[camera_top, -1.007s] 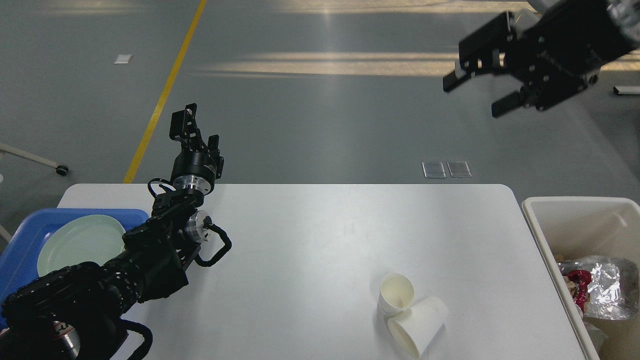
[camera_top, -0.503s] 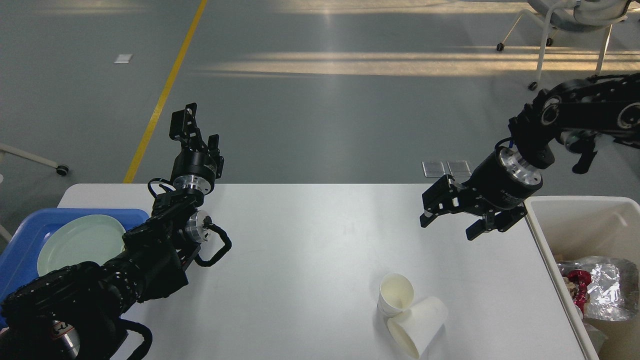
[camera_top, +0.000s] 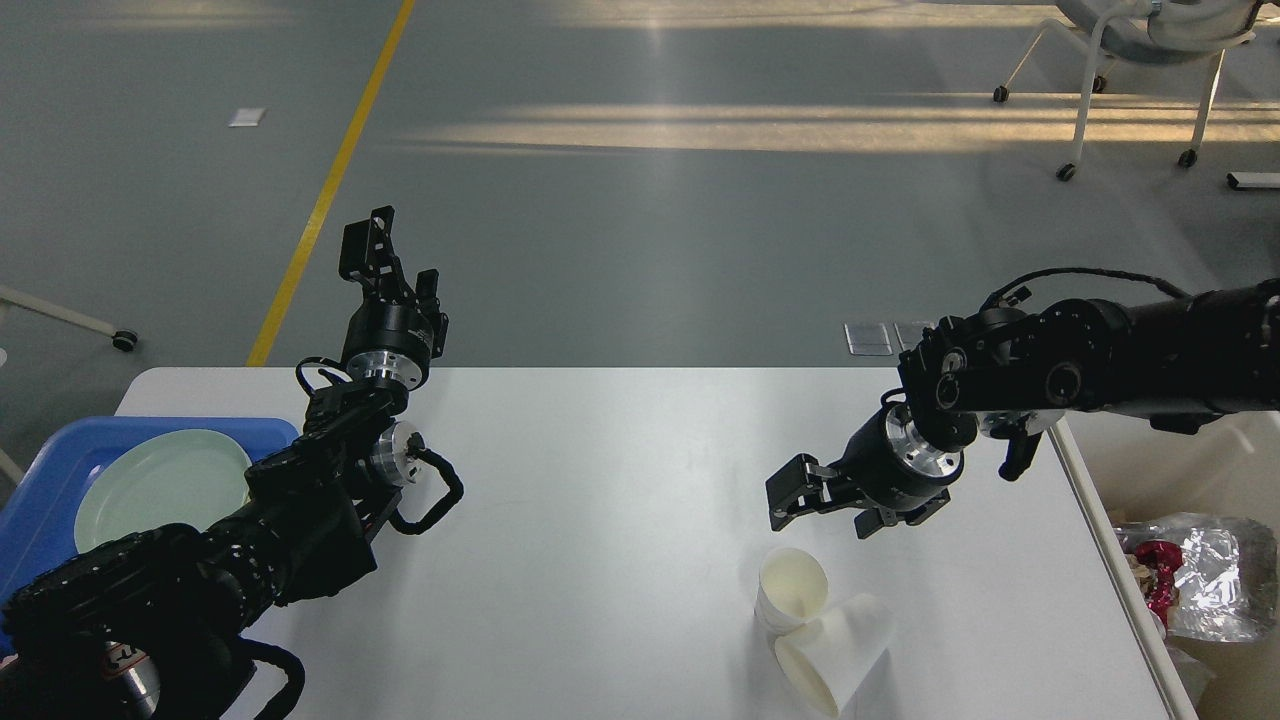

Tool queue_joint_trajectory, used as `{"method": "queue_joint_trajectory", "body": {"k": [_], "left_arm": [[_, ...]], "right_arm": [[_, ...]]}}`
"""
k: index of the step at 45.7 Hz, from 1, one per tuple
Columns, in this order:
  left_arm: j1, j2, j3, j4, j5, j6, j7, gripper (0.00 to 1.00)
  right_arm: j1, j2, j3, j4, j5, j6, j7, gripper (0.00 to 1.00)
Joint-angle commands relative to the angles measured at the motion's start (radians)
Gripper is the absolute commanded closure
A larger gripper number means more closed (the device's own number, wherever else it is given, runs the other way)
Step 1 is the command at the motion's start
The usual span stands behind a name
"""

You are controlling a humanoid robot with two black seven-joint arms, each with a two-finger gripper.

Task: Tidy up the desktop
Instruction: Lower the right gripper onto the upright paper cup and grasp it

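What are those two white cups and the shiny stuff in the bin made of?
The cups look like thin paper: matte white walls, rolled rims, one upright and one tipped over on the desktop. The crumpled silver sheet in the bin looks like foil or metallised plastic wrap; its sharp creases mirror the light, but which one is unclear.

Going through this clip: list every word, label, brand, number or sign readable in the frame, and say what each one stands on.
No text can be read with confidence.
A red-and-white label on the left arm's base segment: too small and cut off to read.
The two paper cups, the plate, the blue tray and the desktop: no print visible.
The wrappers in the bin: crumpled, nothing legible.
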Motion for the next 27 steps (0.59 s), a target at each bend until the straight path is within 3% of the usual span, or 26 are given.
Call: {"method": "queue_joint_trajectory", "body": {"k": [1, 11, 27], "left_arm": [[0.000, 0.001, -0.002, 0.000, 0.000, 0.000, 0.000, 0.02], [-0.001, -0.001, 0.000, 0.000, 0.000, 0.000, 0.000, 0.02], [-0.001, -0.001, 0.000, 0.000, 0.000, 0.000, 0.000, 0.02]], "right_arm": [[-0.043, 0.008, -0.006, -0.002, -0.072, -0.067, 0.000, 0.03], [-0.113, 0.007, -0.012, -0.003, -0.149, -0.156, 0.002, 0.03], [-0.158, 0.025, -0.012, -0.018, -0.151, -0.168, 0.000, 0.06]]}}
